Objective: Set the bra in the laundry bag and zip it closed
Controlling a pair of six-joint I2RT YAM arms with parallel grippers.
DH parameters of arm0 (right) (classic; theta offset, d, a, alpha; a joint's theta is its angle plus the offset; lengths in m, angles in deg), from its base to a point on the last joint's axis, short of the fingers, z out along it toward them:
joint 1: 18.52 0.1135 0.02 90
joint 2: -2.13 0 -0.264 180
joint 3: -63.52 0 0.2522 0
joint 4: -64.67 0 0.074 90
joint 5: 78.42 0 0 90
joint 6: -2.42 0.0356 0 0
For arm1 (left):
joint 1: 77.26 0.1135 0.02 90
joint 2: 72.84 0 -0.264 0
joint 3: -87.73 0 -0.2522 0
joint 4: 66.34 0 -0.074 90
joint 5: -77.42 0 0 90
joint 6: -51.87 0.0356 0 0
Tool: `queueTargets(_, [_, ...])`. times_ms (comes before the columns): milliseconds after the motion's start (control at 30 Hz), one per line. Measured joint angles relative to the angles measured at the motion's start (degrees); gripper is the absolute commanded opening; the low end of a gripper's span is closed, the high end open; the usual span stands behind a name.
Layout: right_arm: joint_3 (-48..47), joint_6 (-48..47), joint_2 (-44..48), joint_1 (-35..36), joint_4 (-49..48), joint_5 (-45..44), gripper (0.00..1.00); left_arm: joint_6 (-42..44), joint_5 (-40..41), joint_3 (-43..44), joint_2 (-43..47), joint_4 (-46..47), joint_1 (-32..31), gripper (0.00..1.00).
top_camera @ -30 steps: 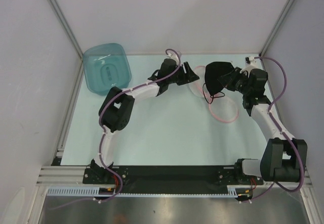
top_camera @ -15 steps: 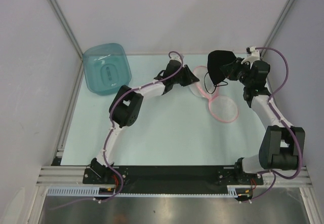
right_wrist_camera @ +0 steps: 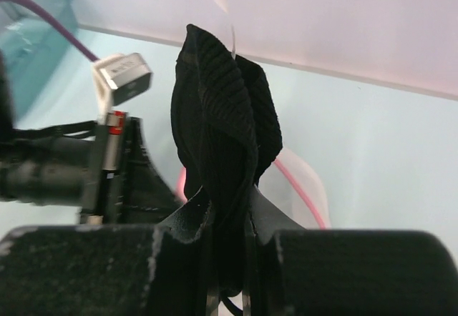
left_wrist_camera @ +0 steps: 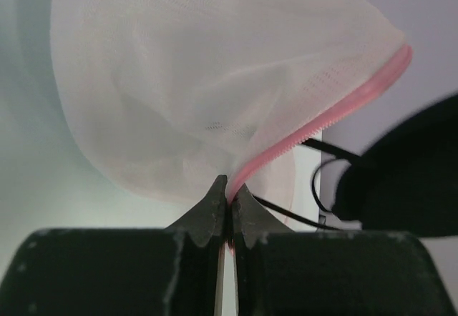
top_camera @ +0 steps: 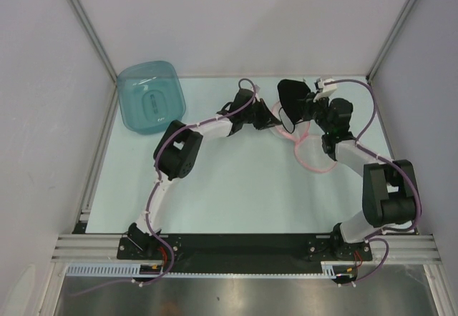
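Pale green surface (top_camera: 236, 187) fills the walled cell, with a teal tub (top_camera: 150, 98) at upper left. Right of it, the left arm (top_camera: 215, 124) reaches toward upper centre. The left arm's jaws are pressed together on the pink zipper trim (left_wrist_camera: 322, 119) of the laundry bag (left_wrist_camera: 186, 80), lifting one mesh half while the other half lies flat on the surface at centre right. Just right of the lifted half hangs the bra (top_camera: 292, 98), held up by the right arm (top_camera: 356, 160). The right arm's jaws are clamped on its folded cups, and thin straps (left_wrist_camera: 315, 187) dangle toward the bag's rim. Whether fabric touches mesh I cannot tell.

Both things look light and limp. The mesh likely collapses unless held by its stiffer trim. The bra is best taken at the bunched cups, since loose straps may snag on the zipper teeth.
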Motion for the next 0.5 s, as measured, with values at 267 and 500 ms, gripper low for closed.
queueTargets(267, [1.73,-2.67,-6.56,0.81,-5.18,-5.51,0.0,-3.85,-3.52,-4.15,1.16,1.88,0.94,0.04])
queueTargets(500, [5.11,-0.96,-6.67,2.01,-6.54,-4.57,0.0,-6.29,-5.07,-4.52,1.53,4.2,2.27,0.04])
